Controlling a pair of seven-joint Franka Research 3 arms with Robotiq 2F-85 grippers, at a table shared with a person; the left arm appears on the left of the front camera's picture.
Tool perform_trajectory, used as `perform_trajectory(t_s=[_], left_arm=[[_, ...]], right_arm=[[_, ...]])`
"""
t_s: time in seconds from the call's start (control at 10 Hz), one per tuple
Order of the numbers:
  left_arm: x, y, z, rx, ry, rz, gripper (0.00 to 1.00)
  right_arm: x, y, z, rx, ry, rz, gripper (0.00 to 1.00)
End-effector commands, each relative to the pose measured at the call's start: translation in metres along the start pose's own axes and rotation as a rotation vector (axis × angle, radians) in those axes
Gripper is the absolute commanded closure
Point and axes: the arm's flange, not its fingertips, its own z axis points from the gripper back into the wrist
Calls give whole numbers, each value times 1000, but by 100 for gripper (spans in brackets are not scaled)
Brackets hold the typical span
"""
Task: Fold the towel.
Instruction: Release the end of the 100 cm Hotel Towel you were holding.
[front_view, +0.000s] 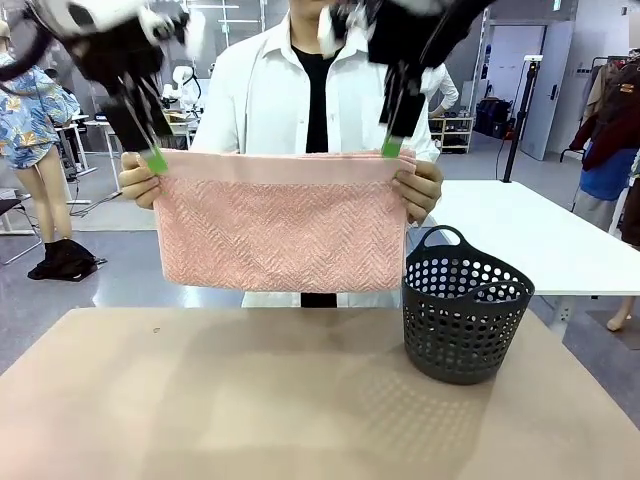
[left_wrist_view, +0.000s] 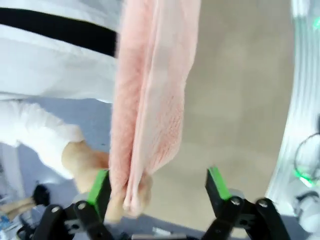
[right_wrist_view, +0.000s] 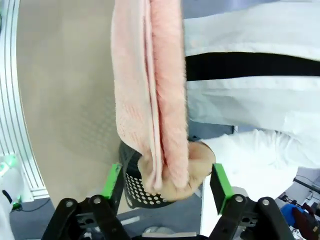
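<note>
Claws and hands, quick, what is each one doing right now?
Left claw: open, holding nothing.
Right claw: open, holding nothing.
Person's hand by left claw: gripping the towel by a top corner.
Person's hand by right claw: gripping the other top corner.

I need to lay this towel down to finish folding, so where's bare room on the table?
The table is bare from its left edge across the middle up to the basket. Crowded above the far edge: the towel hangs from the person's hands, with the left gripper and right gripper open at its top corners.
</note>
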Motion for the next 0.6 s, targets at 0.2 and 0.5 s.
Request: perform_trajectory(t_s=[0.2,0.5], left_arm=[[-74,-24,103,109,-212,276,0],[-162,-70,155,254,-287,547,0]], right_arm=[[-101,7,74,-52,-137,-229,0],[-185,52,111,-89,-254,-532,0]])
